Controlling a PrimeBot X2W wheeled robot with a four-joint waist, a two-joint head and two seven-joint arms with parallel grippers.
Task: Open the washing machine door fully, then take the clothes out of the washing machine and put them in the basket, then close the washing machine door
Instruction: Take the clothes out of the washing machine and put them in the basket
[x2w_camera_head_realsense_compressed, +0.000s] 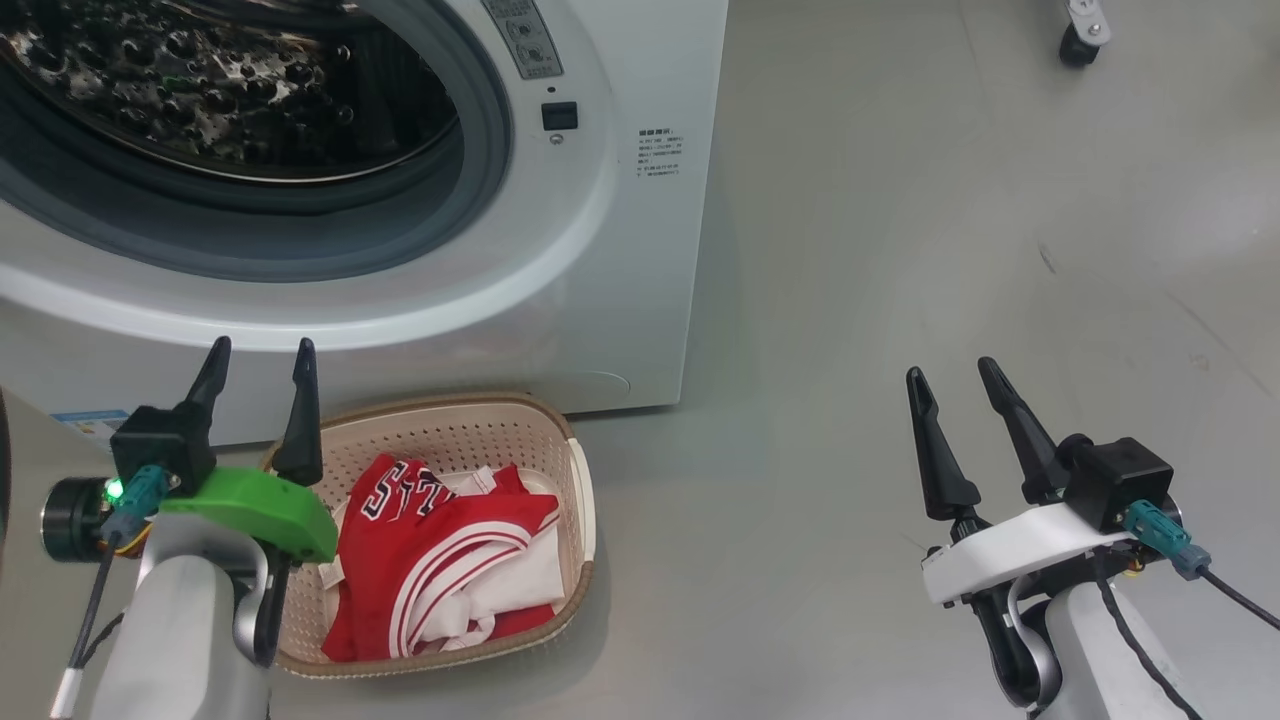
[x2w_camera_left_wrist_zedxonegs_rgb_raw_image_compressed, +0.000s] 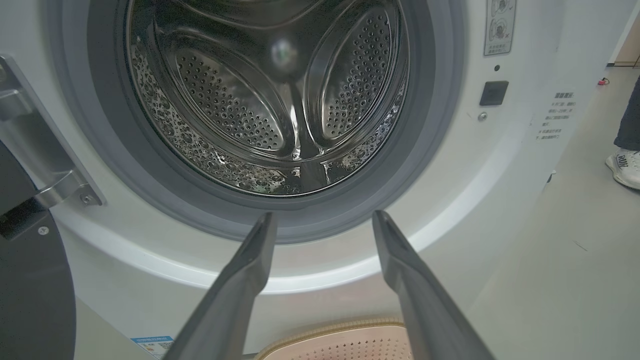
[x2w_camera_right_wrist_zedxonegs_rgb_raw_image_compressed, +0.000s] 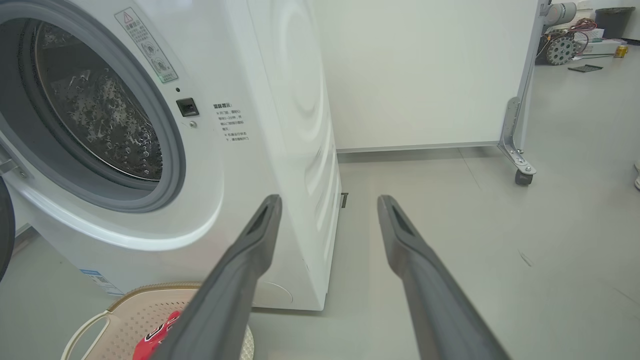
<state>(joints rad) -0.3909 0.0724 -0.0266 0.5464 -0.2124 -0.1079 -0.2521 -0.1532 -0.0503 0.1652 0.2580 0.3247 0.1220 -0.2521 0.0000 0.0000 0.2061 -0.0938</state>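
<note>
With the clothes (x2w_camera_head_realsense_compressed: 440, 560) heaped in the basket (x2w_camera_head_realsense_compressed: 584, 500) and the drum (x2w_camera_left_wrist_zedxonegs_rgb_raw_image_compressed: 225, 110) looking bare, the door (x2w_camera_left_wrist_zedxonegs_rgb_raw_image_compressed: 30, 290) was likely the last job, and that was where trouble could come. It hung open at the washing machine's (x2w_camera_head_realsense_compressed: 620, 250) left side, close to the left gripper (x2w_camera_head_realsense_compressed: 262, 348). A swing started from there could catch that arm or, if the push was weak, stop short of the latch. Its dark rounded face would probably give the long fingers little to bite on, so a slip seemed possible. The left gripper and the right gripper (x2w_camera_head_realsense_compressed: 950, 370) both had their fingers spread apart, with nothing between them.

The basket, cream plastic pierced with small holes under a brown woven-look rim, stood on the floor (x2w_camera_head_realsense_compressed: 900, 250) against the foot of the machine's front. The clothes were soft, crumpled red cloth with white stripes. The drum was shiny dimpled steel, ringed by a dull grey rubber seal (x2w_camera_left_wrist_zedxonegs_rgb_raw_image_compressed: 432, 125).
</note>
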